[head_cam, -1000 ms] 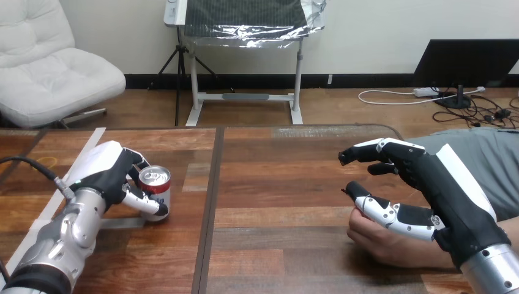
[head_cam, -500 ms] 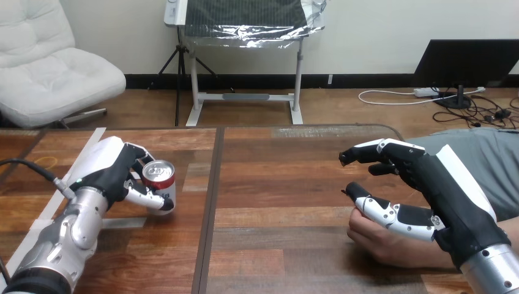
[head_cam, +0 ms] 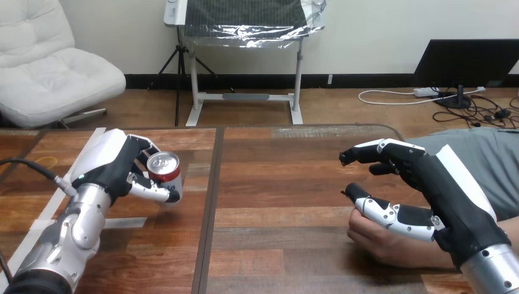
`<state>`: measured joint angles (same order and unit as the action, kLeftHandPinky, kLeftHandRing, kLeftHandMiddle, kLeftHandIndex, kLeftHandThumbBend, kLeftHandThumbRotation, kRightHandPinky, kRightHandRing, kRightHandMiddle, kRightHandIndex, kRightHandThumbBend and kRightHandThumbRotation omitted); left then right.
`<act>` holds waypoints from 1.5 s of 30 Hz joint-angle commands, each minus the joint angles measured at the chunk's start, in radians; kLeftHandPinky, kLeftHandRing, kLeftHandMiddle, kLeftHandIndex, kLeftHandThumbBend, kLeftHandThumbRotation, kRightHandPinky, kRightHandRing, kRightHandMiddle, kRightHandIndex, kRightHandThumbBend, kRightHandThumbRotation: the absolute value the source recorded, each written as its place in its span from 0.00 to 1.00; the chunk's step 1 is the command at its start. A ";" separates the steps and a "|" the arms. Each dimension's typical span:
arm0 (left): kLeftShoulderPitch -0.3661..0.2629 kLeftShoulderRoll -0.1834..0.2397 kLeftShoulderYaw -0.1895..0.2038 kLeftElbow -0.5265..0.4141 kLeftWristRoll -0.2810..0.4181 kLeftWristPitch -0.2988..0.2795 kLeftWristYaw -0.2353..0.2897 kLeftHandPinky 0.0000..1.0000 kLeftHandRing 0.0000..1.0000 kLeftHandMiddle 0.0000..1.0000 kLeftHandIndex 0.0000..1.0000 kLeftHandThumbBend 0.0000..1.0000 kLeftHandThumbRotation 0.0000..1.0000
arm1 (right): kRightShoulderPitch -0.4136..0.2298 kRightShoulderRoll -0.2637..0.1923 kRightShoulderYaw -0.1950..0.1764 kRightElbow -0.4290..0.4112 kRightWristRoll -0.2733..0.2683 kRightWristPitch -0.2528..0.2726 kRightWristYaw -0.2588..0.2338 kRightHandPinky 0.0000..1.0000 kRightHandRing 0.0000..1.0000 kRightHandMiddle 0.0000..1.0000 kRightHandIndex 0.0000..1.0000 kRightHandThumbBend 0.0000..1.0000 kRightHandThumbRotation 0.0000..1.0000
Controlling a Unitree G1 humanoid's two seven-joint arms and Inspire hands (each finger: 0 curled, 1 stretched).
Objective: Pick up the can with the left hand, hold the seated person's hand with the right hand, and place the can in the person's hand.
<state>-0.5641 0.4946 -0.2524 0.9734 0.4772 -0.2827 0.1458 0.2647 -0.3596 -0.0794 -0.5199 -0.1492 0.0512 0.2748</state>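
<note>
One step of three looks done, you see: left hand point(head_cam: 110, 165), middle left of frame, fingers clamped round can point(head_cam: 164, 170). Right hand point(head_cam: 450, 196), lower right, fingers apart over person's hand point(head_cam: 374, 237), not gripping. Left to do: hold, handover.

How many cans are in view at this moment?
1. The can is in the left robot hand, fingers and thumb curled round it, over the left part of the table. No spot looks able to hide another.
</note>
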 commanded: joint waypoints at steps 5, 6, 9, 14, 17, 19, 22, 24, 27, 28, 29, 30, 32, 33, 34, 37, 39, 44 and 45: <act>-0.028 -0.010 0.046 -0.153 -0.046 -0.020 -0.005 0.37 0.43 0.50 0.53 0.70 0.00 | -0.078 -0.016 -0.027 -0.034 0.011 -0.010 -0.004 0.78 0.81 0.77 0.66 0.46 0.00; -0.026 -0.011 0.047 -0.161 -0.048 -0.019 -0.007 0.36 0.43 0.49 0.53 0.69 0.00 | -0.079 -0.016 -0.028 -0.033 0.011 -0.009 -0.004 0.78 0.81 0.77 0.67 0.46 0.00; -0.016 -0.013 0.053 -0.202 -0.058 -0.020 -0.017 0.36 0.42 0.49 0.52 0.69 0.00 | -0.081 -0.018 -0.031 -0.033 0.011 -0.006 -0.003 0.78 0.81 0.78 0.67 0.47 0.00; 0.001 -0.020 0.060 -0.293 -0.066 0.001 -0.038 0.35 0.41 0.48 0.52 0.68 0.00 | -0.084 -0.021 -0.036 -0.036 0.008 0.008 -0.003 0.79 0.83 0.80 0.70 0.49 0.00; 0.011 -0.027 0.066 -0.341 -0.071 0.003 -0.046 0.34 0.41 0.48 0.52 0.68 0.00 | -0.088 -0.024 -0.039 -0.039 0.007 0.018 -0.001 0.79 0.84 0.81 0.72 0.49 0.00; 0.017 -0.034 0.071 -0.372 -0.080 0.002 -0.053 0.34 0.41 0.48 0.52 0.68 0.00 | -0.091 -0.027 -0.043 -0.038 0.010 0.023 0.001 0.79 0.84 0.82 0.73 0.50 0.00; 0.026 -0.047 0.080 -0.414 -0.093 0.003 -0.063 0.34 0.41 0.48 0.51 0.67 0.00 | -0.095 -0.036 -0.051 -0.035 0.009 0.025 0.003 0.80 0.85 0.84 0.74 0.51 0.00; 0.030 -0.054 0.084 -0.437 -0.098 0.006 -0.067 0.34 0.40 0.47 0.51 0.67 0.00 | -0.097 -0.043 -0.054 -0.034 0.000 0.026 0.003 0.80 0.86 0.85 0.75 0.54 0.00; 0.032 -0.064 0.084 -0.469 -0.099 0.005 -0.067 0.34 0.40 0.47 0.51 0.68 0.00 | -0.102 -0.068 -0.056 -0.035 -0.054 0.037 -0.003 0.80 0.85 0.84 0.75 0.57 0.00; 0.032 -0.069 0.082 -0.485 -0.100 0.008 -0.072 0.34 0.40 0.47 0.51 0.68 0.00 | -0.104 -0.078 -0.059 -0.037 -0.069 0.047 0.000 0.80 0.85 0.84 0.76 0.58 0.00; 0.032 -0.071 0.082 -0.496 -0.102 0.011 -0.075 0.34 0.40 0.47 0.51 0.67 0.00 | -0.105 -0.084 -0.061 -0.039 -0.076 0.054 0.003 0.79 0.85 0.84 0.76 0.60 0.00; 0.024 -0.097 0.083 -0.533 -0.114 0.025 -0.089 0.35 0.41 0.47 0.50 0.67 0.00 | -0.121 -0.137 -0.077 -0.016 -0.092 0.068 0.033 0.77 0.84 0.84 0.77 0.66 0.00; 0.009 -0.132 0.084 -0.574 -0.129 0.044 -0.103 0.34 0.40 0.46 0.50 0.66 0.00 | -0.146 -0.211 -0.096 0.021 -0.114 0.087 0.075 0.77 0.84 0.86 0.79 0.69 0.00; 0.004 -0.142 0.084 -0.585 -0.132 0.050 -0.106 0.34 0.39 0.46 0.50 0.66 0.00 | -0.154 -0.231 -0.102 0.032 -0.121 0.093 0.088 0.76 0.85 0.86 0.80 0.72 0.00; 0.003 -0.144 0.083 -0.588 -0.132 0.053 -0.107 0.34 0.39 0.46 0.50 0.65 0.00 | -0.157 -0.236 -0.103 0.035 -0.125 0.096 0.093 0.76 0.85 0.87 0.81 0.73 0.00; -0.004 -0.157 0.082 -0.599 -0.131 0.065 -0.109 0.33 0.39 0.46 0.50 0.65 0.00 | -0.166 -0.268 -0.108 0.056 -0.146 0.095 0.110 0.76 0.85 0.88 0.82 0.75 0.00; -0.010 -0.166 0.080 -0.603 -0.127 0.072 -0.106 0.33 0.38 0.46 0.50 0.65 0.00 | -0.174 -0.293 -0.108 0.078 -0.159 0.091 0.119 0.76 0.86 0.88 0.82 0.77 0.00; -0.020 -0.182 0.076 -0.604 -0.119 0.072 -0.098 0.33 0.38 0.45 0.49 0.66 0.00 | -0.195 -0.348 -0.102 0.119 -0.186 0.103 0.147 0.74 0.86 0.90 0.84 0.81 0.00; -0.021 -0.186 0.076 -0.607 -0.119 0.073 -0.098 0.33 0.38 0.45 0.49 0.66 0.00 | -0.199 -0.359 -0.099 0.126 -0.192 0.106 0.153 0.74 0.86 0.90 0.84 0.81 0.00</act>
<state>-0.4723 0.3360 -0.2074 0.4597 0.3682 -0.2079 0.0321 0.1736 -0.6312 -0.1346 -0.4222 -0.3136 0.1517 0.4088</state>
